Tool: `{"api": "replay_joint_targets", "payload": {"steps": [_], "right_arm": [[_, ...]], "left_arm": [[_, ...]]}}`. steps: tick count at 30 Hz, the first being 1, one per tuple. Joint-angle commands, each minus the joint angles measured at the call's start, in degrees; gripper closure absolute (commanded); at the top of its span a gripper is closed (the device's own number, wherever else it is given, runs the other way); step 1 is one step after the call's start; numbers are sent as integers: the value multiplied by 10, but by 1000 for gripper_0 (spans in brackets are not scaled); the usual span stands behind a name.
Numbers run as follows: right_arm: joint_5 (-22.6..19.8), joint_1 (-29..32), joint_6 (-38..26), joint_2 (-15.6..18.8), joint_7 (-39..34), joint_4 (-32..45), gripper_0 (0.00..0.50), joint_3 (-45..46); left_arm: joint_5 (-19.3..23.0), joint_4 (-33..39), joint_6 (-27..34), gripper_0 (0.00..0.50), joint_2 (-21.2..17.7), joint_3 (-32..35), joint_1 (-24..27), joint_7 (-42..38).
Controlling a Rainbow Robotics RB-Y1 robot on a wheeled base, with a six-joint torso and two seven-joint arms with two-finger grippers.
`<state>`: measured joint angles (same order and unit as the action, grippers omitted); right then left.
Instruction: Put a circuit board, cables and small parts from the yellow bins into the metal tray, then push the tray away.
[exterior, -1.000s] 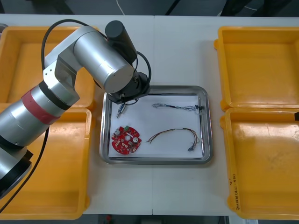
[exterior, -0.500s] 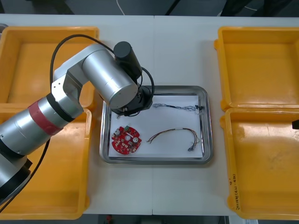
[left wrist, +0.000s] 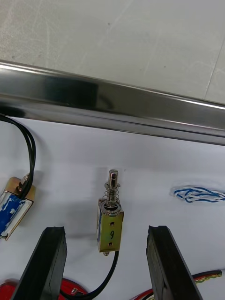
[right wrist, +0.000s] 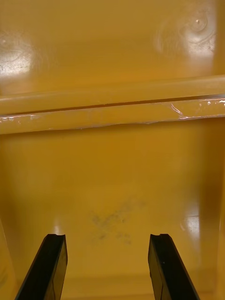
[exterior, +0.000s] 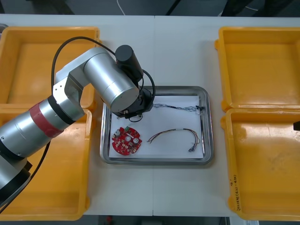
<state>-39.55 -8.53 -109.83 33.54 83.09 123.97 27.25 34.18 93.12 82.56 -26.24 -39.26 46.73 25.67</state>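
My left gripper (left wrist: pixel 105 230) stands open low over the white-lined metal tray (left wrist: pixel 112 101). A small metal part (left wrist: pixel 110 226) with a spring, a pin and a black lead lies free on the lining between the fingers (left wrist: pixel 44 262), touching neither. A second small metal part (left wrist: pixel 11 207) lies beside it. In the front view the left arm's wrist (exterior: pixel 117 86) covers the tray's (exterior: pixel 206 124) far left corner. The round red circuit board (exterior: pixel 125 140), the blue and white cable (exterior: pixel 178 108) and the red and yellow cable (exterior: pixel 176 135) lie in the tray. My right gripper (right wrist: pixel 107 239) hangs open over a bare yellow bin (right wrist: pixel 112 187).
Two yellow bins (exterior: pixel 28 65) (exterior: pixel 47 164) stand left of the tray and two (exterior: pixel 258 65) (exterior: pixel 262 164) to its right, all bare inside. A strip of table separates the tray from the bins. The left arm reaches across the rims of the left bins.
The left arm moved a little right over the tray, and its gripper has opened and let the small metal part go onto the lining. The right arm has moved a little toward the near side.
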Motion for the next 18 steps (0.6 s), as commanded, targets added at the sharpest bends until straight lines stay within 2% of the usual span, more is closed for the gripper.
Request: {"api": "replay_joint_targets", "payload": {"steps": [1, 11, 18], "right_arm": [[5, 11, -2, -6, -15, 18, 0, 12], [2, 10, -2, 0, -14, 22, 0, 17], [2, 10, -2, 0, -14, 25, 0, 22]], "left_arm": [[-10, 17, -4, 0, 11, 7, -4, 11], [4, 80, 76, 0, -6, 88, -4, 16], [55, 131, 145, 0, -29, 174, -4, 32]]}}
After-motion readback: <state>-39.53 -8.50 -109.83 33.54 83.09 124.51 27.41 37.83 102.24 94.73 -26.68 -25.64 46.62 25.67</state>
